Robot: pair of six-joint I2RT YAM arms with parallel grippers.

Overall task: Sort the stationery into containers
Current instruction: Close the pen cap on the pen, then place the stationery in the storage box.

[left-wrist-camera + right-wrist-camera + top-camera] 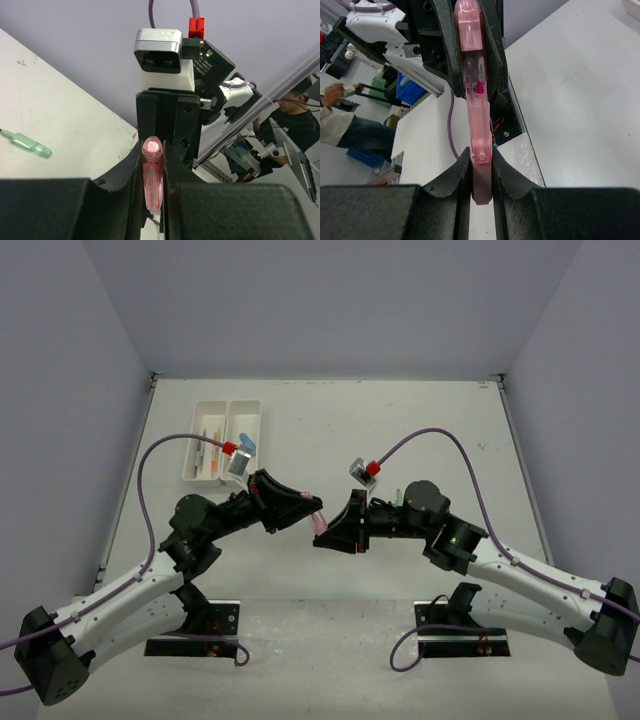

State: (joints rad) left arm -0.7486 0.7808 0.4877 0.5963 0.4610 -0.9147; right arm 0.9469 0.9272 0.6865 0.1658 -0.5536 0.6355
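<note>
A translucent pink plastic piece point(318, 524) is held off the table between both grippers at mid-table. My left gripper point(308, 512) is shut on one end of it; in the left wrist view the pink piece point(152, 172) stands between the left gripper's point(152, 165) black jaws. My right gripper point(330, 530) is shut on the other end, seen in the right wrist view point(481, 170) with the pink piece point(476, 110) running up into the left jaws. The two joined white trays point(190, 455) lie at the far left, holding thin markers and a blue piece point(244, 441).
A green plastic piece point(31, 143) lies on the table; it shows beside the right arm in the top view point(398, 496). The left wrist camera point(237, 460) covers the part of the table where the green piece lies. Grey walls enclose the table.
</note>
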